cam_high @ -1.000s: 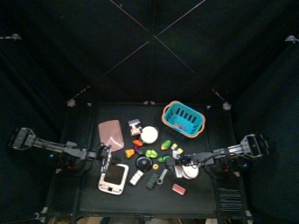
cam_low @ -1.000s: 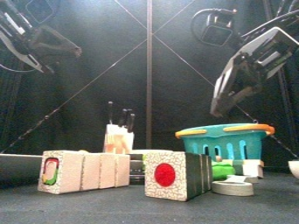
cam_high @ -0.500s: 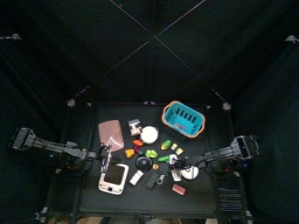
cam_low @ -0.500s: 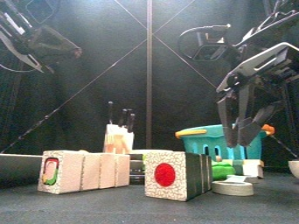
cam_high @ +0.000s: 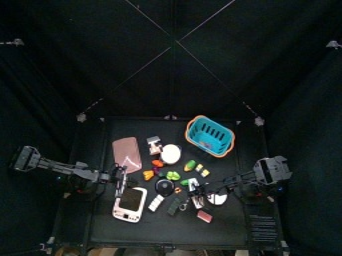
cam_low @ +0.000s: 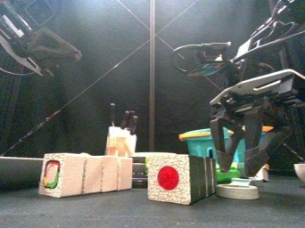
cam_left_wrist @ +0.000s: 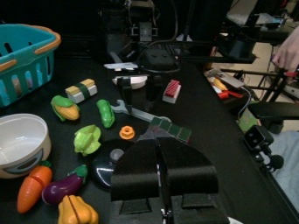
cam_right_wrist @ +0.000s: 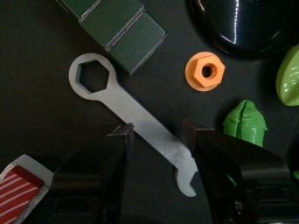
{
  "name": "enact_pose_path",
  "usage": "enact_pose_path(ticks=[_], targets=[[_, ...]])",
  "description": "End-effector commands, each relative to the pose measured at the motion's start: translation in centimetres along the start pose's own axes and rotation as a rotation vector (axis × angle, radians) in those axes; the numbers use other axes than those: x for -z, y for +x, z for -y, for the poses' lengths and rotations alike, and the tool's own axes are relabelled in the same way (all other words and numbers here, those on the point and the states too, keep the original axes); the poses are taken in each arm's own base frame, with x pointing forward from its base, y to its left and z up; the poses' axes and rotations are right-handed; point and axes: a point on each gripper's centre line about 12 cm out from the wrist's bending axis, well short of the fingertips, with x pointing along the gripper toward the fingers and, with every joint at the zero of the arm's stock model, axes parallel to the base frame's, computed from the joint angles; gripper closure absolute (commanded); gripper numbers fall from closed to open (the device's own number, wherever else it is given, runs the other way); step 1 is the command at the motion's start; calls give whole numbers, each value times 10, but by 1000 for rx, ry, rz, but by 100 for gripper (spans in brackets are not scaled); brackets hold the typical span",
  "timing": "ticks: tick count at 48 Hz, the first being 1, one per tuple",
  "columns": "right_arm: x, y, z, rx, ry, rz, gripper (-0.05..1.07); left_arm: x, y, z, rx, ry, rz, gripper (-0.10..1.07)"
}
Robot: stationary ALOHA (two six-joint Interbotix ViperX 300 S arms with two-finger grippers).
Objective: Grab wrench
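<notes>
**A:** What sits closest to the front edge of the table?

**B:** A block with a red circle on its face [cam_low: 179, 179], and beside it a striped block [cam_low: 86, 174]. Behind them stands a teal basket [cam_low: 229, 142].

**A:** Where is the wrench?

**B:** The wrench [cam_right_wrist: 135, 112] lies flat on the black table [cam_right_wrist: 35, 122], a slim silvery bar with a ring end. Just beside it are a row of dark green blocks [cam_right_wrist: 126, 28], an orange nut [cam_right_wrist: 205, 69] and a green leafy piece [cam_right_wrist: 247, 122].

**A:** And the right gripper?

**B:** The right gripper [cam_right_wrist: 159, 133] hangs directly over the wrench's shaft, its jaws spread, one on each side of the bar, not touching it as far as I can see.

**A:** The left one?

**B:** The left gripper [cam_left_wrist: 163, 203] hovers at the table's left side, well apart from the wrench. Its jaws are closed.
</notes>
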Motion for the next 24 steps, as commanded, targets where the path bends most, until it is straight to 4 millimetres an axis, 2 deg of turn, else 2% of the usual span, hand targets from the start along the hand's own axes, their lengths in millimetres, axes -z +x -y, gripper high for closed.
enact_pose_path(ticks=[1, 9, 24], targets=[[-9, -2, 1, 8, -17, 9, 18, -5, 1, 0, -4, -14, 20, 94], [-3, 4, -3, 0, -26, -46, 19, -3, 0, -1, -11, -31, 15, 94], [-2, 2, -7, -8, -26, -50, 19, 0, -1, -1, -12, -32, 8, 94]])
